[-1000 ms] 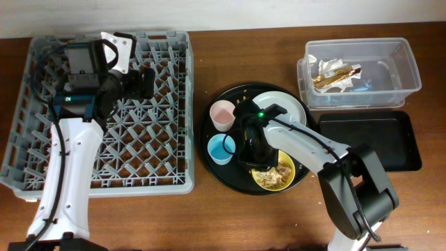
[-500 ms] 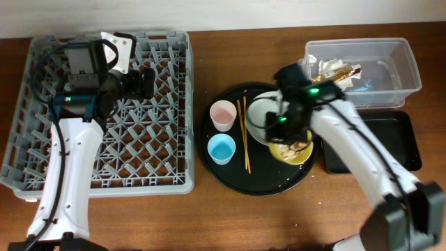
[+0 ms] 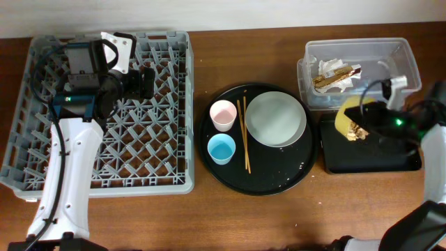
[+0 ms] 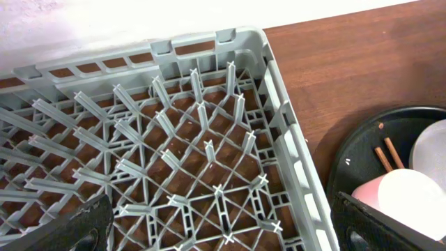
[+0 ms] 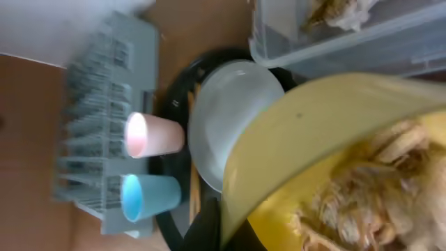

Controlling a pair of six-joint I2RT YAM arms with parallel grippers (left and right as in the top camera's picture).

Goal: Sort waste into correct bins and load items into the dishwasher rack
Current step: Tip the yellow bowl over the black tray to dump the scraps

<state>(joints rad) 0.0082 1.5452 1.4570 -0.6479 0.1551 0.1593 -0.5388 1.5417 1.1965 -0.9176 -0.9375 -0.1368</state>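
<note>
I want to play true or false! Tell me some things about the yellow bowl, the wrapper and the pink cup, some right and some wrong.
1. The right tool holds the yellow bowl above the shallow black tray. True.
2. The yellow bowl is empty. False: food scraps sit in it.
3. The shiny wrapper lies in the clear tub. True.
4. The pink cup lies on its side. False: it stands upright on the round black tray, next to the blue cup.

I'm seeing the wooden table [image 3: 244, 223] carrying the rack [image 3: 118, 187] at left. The round tray [image 3: 279, 176], tub [image 3: 411, 70] and black tray [image 3: 376, 160] are sitting beside it.
</note>
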